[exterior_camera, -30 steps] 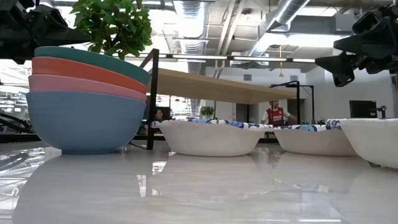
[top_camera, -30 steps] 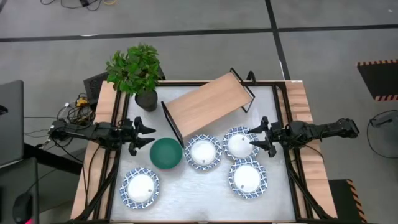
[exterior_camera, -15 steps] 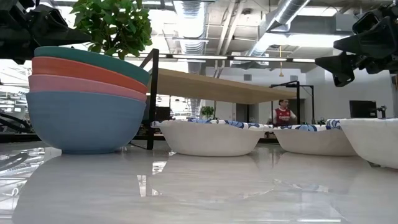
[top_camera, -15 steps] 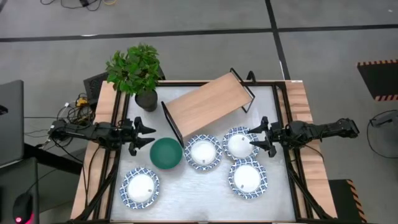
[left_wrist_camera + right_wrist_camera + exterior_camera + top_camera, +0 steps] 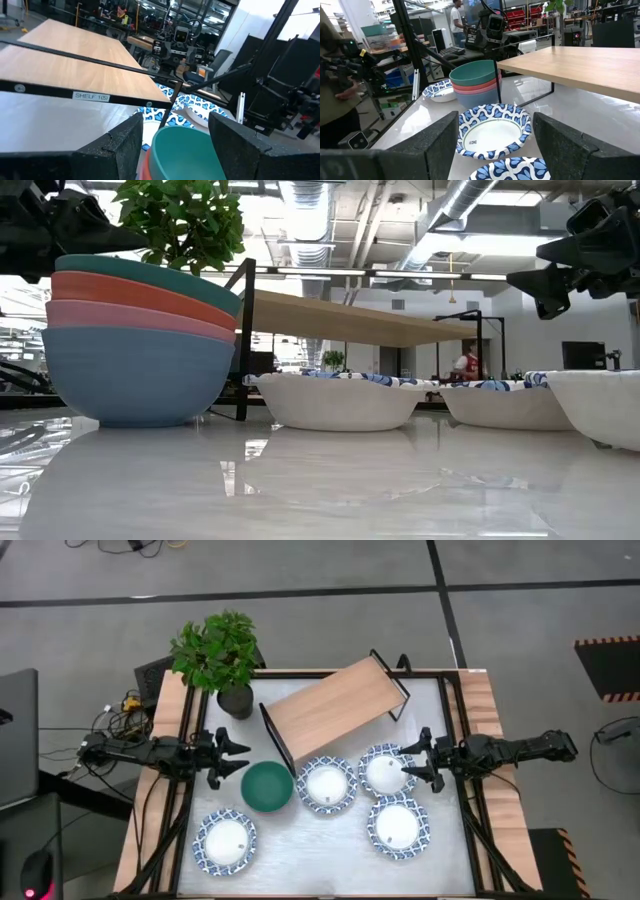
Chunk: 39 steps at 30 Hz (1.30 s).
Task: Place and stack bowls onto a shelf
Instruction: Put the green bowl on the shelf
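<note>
A stack of plain bowls (image 5: 267, 786), green on top over orange-red, pink and blue (image 5: 135, 340), rests on the table left of centre. Four white bowls with blue patterned rims rest on their bases: one near the left (image 5: 225, 840), three to the right (image 5: 327, 783) (image 5: 387, 771) (image 5: 397, 826). The light-wood shelf (image 5: 333, 705) stands slanted at the far side on black end frames. My left gripper (image 5: 240, 756) hovers open just left of the stack (image 5: 186, 152). My right gripper (image 5: 411, 760) hovers open above the right edge of a patterned bowl (image 5: 493, 130).
A potted green plant (image 5: 218, 652) stands at the far left corner beside the shelf. Wooden side rails and black frame bars (image 5: 467, 710) border the table. A laptop (image 5: 15, 735) sits off the left edge. People move in the room behind.
</note>
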Motion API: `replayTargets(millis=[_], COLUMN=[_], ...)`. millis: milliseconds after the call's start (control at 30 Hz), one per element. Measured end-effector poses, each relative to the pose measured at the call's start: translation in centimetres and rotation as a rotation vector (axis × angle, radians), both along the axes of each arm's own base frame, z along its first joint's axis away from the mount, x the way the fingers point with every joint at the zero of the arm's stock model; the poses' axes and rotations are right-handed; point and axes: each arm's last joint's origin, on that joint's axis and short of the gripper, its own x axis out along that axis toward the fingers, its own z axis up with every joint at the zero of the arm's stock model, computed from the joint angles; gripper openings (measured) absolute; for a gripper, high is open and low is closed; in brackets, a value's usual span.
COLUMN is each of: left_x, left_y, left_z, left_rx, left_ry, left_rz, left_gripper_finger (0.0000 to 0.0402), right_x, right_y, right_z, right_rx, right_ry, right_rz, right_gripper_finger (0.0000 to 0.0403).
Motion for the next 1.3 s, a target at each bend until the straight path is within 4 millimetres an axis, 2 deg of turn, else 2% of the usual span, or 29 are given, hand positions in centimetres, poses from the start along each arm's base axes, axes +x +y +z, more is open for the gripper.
replayTargets(millis=[200, 333, 400, 600, 700, 833, 967, 1100, 1167, 1300], left_x=[0.0, -0.2, -0.3, -0.9, -1.3, -1.3, -0.1, 2.0, 3.1, 5.0], left_y=[0.2, 0.6, 0.7, 0.7, 0.6, 0.5, 0.1, -0.5, -0.9, -1.5], left_z=[0.1, 0.8, 1.3, 3.7, 5.2, 7.1, 8.6, 10.0, 10.3, 9.8], left_rx=[-0.053, -0.080, -0.147, -0.395, -0.432, -0.500, -0.532, -0.555, -0.564, -0.571], left_ry=[-0.019, -0.090, -0.155, -0.306, -0.379, -0.384, -0.311, -0.200, -0.088, 0.251], left_rz=[0.059, 0.190, 0.223, 0.126, 0.037, -0.014, -0.073, -0.143, -0.176, -0.159], left_gripper_finger=[0.0210, 0.0210, 0.0210, 0.0210, 0.0210, 0.0210, 0.0210, 0.0210, 0.0210, 0.0210], right_x=[0.0, 0.0, 0.0, 0.0, 0.0, 0.0, 0.0, 0.0, 0.0, 0.0], right_y=[0.0, 0.0, 0.0, 0.0, 0.0, 0.0, 0.0, 0.0, 0.0, 0.0], right_z=[0.0, 0.0, 0.0, 0.0, 0.0, 0.0, 0.0, 0.0, 0.0, 0.0], right_rx=[0.000, 0.000, 0.000, 0.000, 0.000, 0.000, 0.000, 0.000, 0.000, 0.000], right_ry=[0.000, 0.001, 0.000, 0.000, 0.000, -0.001, 0.000, -0.001, -0.001, -0.001], right_rz=[0.000, 0.000, 0.000, 0.000, -0.001, -0.009, -0.009, -0.002, -0.001, 0.001], right_gripper_finger=[0.0282, 0.0282, 0.0281, 0.0282, 0.0282, 0.0281, 0.0282, 0.0282, 0.0282, 0.0282])
